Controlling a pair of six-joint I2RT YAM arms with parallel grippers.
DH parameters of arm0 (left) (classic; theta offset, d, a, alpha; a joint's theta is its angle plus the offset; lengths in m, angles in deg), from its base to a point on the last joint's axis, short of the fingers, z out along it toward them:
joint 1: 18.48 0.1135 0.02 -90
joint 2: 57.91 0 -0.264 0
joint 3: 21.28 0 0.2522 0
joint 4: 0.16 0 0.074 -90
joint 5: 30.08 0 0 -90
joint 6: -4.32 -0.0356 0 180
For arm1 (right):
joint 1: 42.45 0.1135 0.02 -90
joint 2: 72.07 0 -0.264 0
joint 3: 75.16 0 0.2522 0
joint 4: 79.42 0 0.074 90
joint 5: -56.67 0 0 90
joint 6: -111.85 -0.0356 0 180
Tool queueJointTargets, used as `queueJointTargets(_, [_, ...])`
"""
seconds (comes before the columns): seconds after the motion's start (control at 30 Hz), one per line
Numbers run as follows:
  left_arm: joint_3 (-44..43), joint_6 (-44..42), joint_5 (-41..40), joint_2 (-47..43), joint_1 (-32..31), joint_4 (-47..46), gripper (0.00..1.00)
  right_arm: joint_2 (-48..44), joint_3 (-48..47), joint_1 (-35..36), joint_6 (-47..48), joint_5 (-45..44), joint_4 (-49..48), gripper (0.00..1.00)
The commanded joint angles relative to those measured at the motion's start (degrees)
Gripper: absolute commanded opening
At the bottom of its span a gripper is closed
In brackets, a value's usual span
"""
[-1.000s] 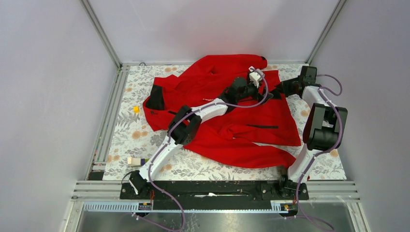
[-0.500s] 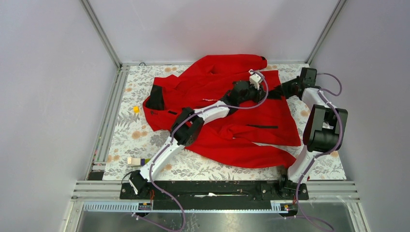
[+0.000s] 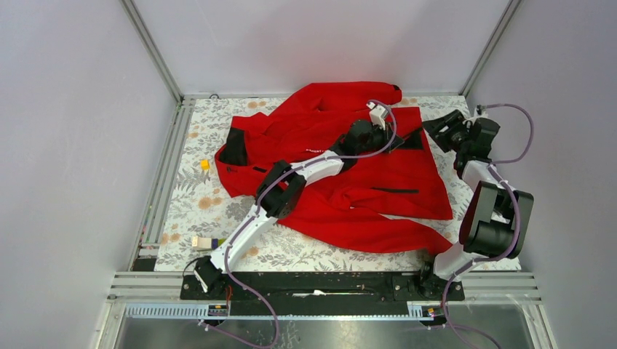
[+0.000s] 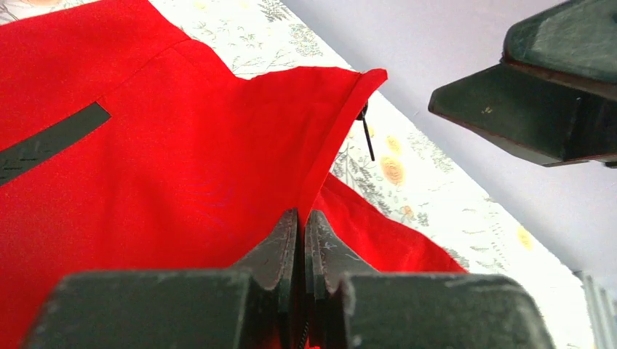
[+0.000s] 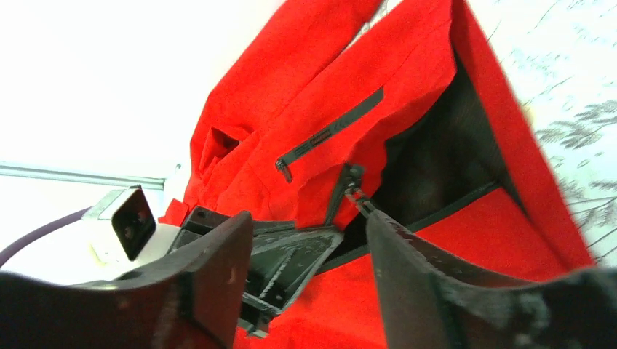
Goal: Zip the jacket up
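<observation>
On the table, seen from above, the jacket (image 3: 342,189) lies spread, collar to the left and hem to the right, with the front opening running between them. The left gripper (image 3: 393,142) rests on the jacket's hem end. The right gripper (image 3: 442,129) hovers just off that hem.

From the left wrist, the fingers are clenched on the jacket's front edge, and a thin zipper pull (image 4: 366,137) dangles farther along it.

From the right wrist, the jaws are spread and empty, facing that edge, so the right arm looks better placed for the zipper.

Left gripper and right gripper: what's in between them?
The edge of the red jacket, pinched by the left gripper, with a black zipper pull dangling, then flowery table before the open right gripper. The left wrist view shows it.
</observation>
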Motion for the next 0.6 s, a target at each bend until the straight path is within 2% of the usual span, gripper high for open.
queueJointTargets(0.0, [-0.1,9.0,4.0,0.7,1.1,-6.7,0.0,0.4,2.1,-2.6,1.2,4.1,-9.8,0.6])
queueJointTargets(0.1, [-0.2,11.5,5.3,1.2,1.6,-7.7,0.0,3.0,1.9,-3.9,0.7,8.0,-13.5,0.46])
queueJointTargets(0.17, [-0.4,12.2,5.6,1.3,1.9,-7.7,0.0,6.8,0.3,-4.0,-1.5,13.1,-16.7,0.45])
queueJointTargets(0.27, [-0.7,12.3,5.7,1.5,1.8,-7.7,0.0,13.2,-0.3,-4.0,-12.0,21.4,-31.7,0.49])
queueJointTargets(0.33, [-1.3,12.4,6.1,2.0,1.8,-7.3,0.0,16.6,-0.3,-4.0,-17.0,23.9,-39.9,0.54])
queueJointTargets(0.43, [-2.1,12.7,6.6,2.3,1.9,-6.9,0.0,19.5,-0.9,-4.0,-18.4,24.4,-42.6,0.62])
queueJointTargets(0.57, [-1.9,13.1,6.8,2.3,1.9,-7.1,0.0,21.7,-2.7,-4.0,-17.5,23.9,-41.1,0.64])
